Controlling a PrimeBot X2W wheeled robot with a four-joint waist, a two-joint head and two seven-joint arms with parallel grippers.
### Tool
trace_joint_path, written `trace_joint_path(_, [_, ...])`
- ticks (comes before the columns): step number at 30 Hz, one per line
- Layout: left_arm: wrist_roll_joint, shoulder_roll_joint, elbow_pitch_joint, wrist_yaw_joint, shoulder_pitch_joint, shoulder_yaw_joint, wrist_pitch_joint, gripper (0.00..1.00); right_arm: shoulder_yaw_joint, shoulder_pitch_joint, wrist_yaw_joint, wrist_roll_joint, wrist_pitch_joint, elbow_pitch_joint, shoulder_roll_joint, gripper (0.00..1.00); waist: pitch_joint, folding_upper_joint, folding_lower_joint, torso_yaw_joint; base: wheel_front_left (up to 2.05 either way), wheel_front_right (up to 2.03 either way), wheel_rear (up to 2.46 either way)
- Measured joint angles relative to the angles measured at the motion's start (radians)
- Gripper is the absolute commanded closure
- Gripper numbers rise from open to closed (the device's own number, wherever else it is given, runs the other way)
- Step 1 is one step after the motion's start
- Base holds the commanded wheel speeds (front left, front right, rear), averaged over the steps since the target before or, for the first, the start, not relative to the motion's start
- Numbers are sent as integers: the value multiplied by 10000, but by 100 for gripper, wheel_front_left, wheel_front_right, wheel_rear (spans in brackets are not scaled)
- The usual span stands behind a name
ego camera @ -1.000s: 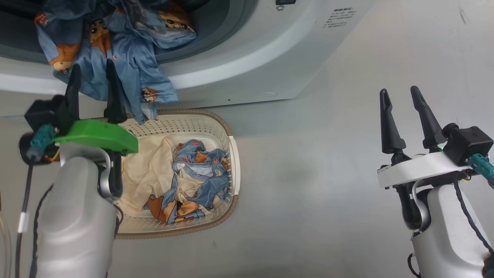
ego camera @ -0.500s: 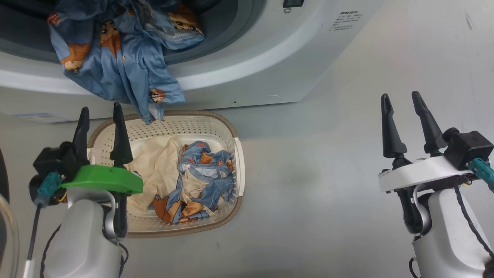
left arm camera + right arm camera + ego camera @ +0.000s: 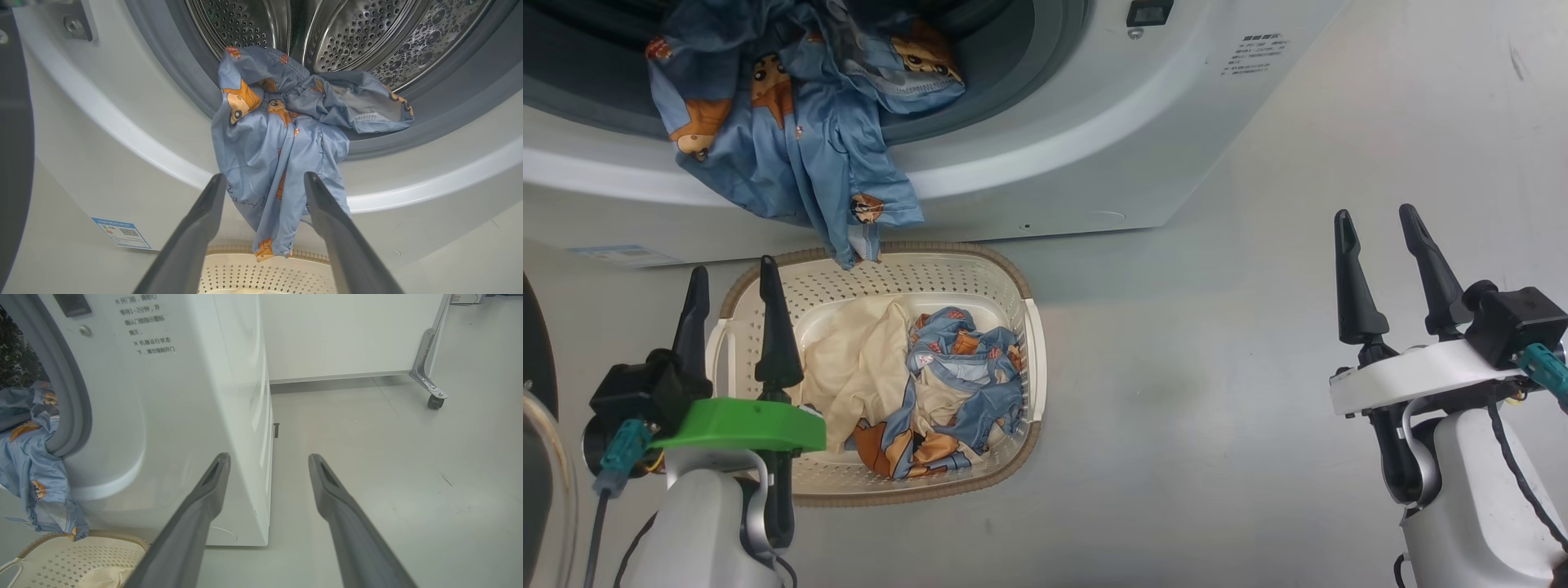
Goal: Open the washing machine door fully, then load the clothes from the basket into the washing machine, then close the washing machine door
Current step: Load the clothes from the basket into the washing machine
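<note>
The washing machine (image 3: 1094, 147) stands open, its steel drum (image 3: 347, 32) in the left wrist view. A light-blue printed garment (image 3: 792, 139) hangs out of the opening over the grey gasket and front lip, its tail reaching the basket's far rim. The basket (image 3: 915, 273) sits on the floor below, holding a cream cloth (image 3: 849, 367) and another blue printed garment (image 3: 968, 384). My left gripper (image 3: 731, 269) is open and empty over the basket's left end, short of the hanging garment (image 3: 282, 143). My right gripper (image 3: 1374, 214) is open and empty over bare floor to the right. The door's dark rim (image 3: 533, 343) shows at the left edge.
A blue label sticker (image 3: 121, 232) sits low on the washer's front. Beyond the washer's right side stands a white panel on a castor (image 3: 435, 401). Grey floor (image 3: 1217, 392) stretches between the basket and my right arm.
The head view has shifted a little. My left gripper has drawn back and down from the hanging garment to the basket's left end, still open. The right arm has hardly moved.
</note>
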Motion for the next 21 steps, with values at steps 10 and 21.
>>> trace_joint_path(10, [0, 0, -479, 29, 557, -190, 0, 0, 40, 9, 0, 0, 0, -2, 8, 0, -57, 0, 0, -9, 0, 0, 0])
trace_joint_path(21, [4, 186, -742, 86, 985, -192, 23, 0, 280, 19, 0, 8, 0, 86, 44, 0, -274, 0, 0, -216, 0, 0, 0])
